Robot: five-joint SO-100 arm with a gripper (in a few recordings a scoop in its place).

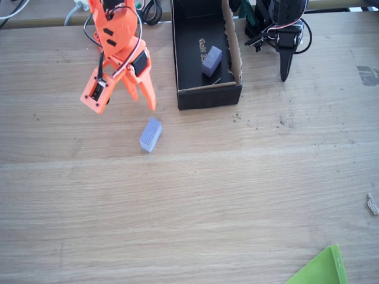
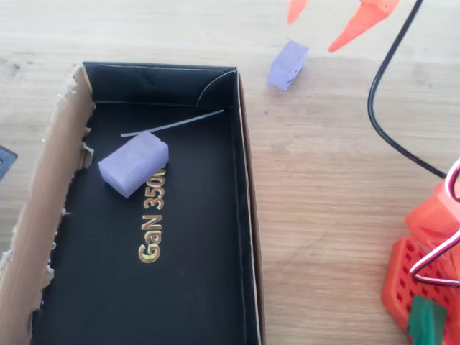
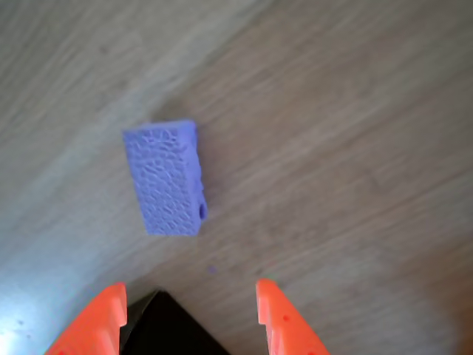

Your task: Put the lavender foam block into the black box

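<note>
One lavender foam block (image 1: 150, 134) lies on the bare wooden table, left of and nearer than the black box (image 1: 210, 96). My orange gripper (image 1: 144, 99) hangs open just above and behind it, touching nothing. In the wrist view the lavender foam block (image 3: 166, 177) sits ahead of the gripper (image 3: 188, 299), slightly left of the gap between the fingers. From overhead, that block (image 2: 288, 64) rests just outside the black box (image 2: 248, 215), near the gripper (image 2: 313, 34). A second lavender block (image 2: 134, 163) lies inside the box on its floor, also seen as the inner block (image 1: 211, 61).
The box has a torn brown cardboard wall (image 2: 43, 215) and gold lettering on its floor. A black cable (image 2: 388, 129) runs across the table near the arm's orange base (image 2: 424, 280). A green sheet corner (image 1: 320, 269) pokes in at the front right edge.
</note>
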